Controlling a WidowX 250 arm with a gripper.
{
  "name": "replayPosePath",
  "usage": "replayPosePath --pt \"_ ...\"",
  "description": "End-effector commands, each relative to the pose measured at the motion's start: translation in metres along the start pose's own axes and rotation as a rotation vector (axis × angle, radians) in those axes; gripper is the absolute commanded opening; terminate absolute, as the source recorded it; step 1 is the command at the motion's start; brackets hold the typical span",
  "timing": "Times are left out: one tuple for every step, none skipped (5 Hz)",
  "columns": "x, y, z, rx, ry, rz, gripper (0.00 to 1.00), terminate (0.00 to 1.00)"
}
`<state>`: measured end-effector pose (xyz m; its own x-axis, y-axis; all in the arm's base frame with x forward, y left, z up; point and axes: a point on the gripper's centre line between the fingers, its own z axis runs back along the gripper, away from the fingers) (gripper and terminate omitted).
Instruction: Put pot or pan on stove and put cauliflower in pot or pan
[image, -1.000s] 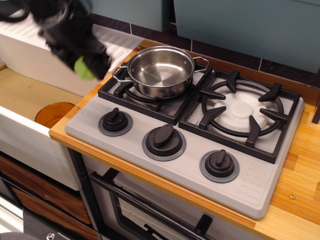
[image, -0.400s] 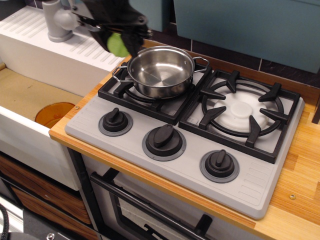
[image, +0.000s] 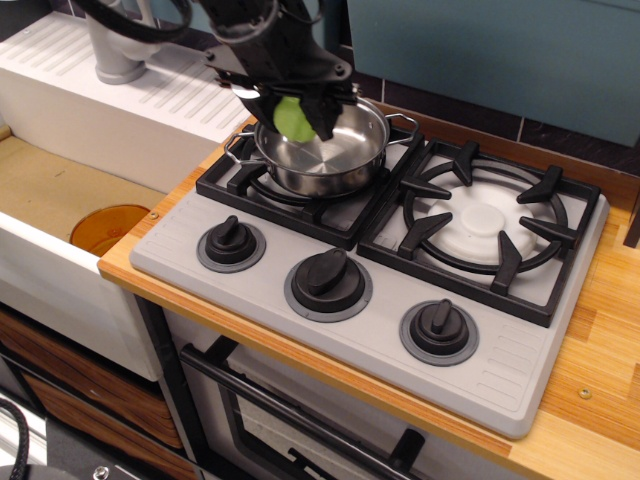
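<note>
Nearest the camera, a dark oven door (image: 300, 420) with a black bar handle sat beneath a light wooden countertop (image: 600, 400). On the counter lay a grey two-burner toy stove (image: 340, 330) with three black round knobs (image: 328, 278) along its front edge. Behind the knobs were two black grates; the right one ringed a bare white burner disc (image: 487, 217). On the left grate stood a shallow, shiny stainless-steel pot (image: 325, 150) with two small loop side handles. Over the pot's rear left rim hung a black robot gripper (image: 293, 115), its fingers clamped on a small light-green lumpy toy cauliflower (image: 291, 117), held above the pot's inside; whether it touched the steel could not be told. To the left, lower down, an orange round disc (image: 108, 228) lay in a beige sink basin (image: 50, 190). Farther back, a grey faucet base (image: 120, 50) stood on a white ridged drainboard (image: 130, 90).
</note>
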<state>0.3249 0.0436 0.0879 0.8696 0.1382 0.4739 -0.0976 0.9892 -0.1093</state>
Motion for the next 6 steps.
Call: replayPosePath --pt "0.016 -0.006 0.014 0.006 -0.036 -0.050 1.00 0.00" --pt "0.018 -0.005 0.024 0.024 -0.019 -0.054 1.00 0.00" --pt "0.020 -0.003 0.039 0.055 0.004 -0.061 1.00 0.00" --pt "0.025 0.000 0.056 0.100 0.032 -0.077 1.00 0.00" --pt "0.030 0.003 0.070 0.158 0.056 -0.096 1.00 0.00" --pt "0.036 0.003 0.081 0.188 0.103 -0.102 1.00 0.00"
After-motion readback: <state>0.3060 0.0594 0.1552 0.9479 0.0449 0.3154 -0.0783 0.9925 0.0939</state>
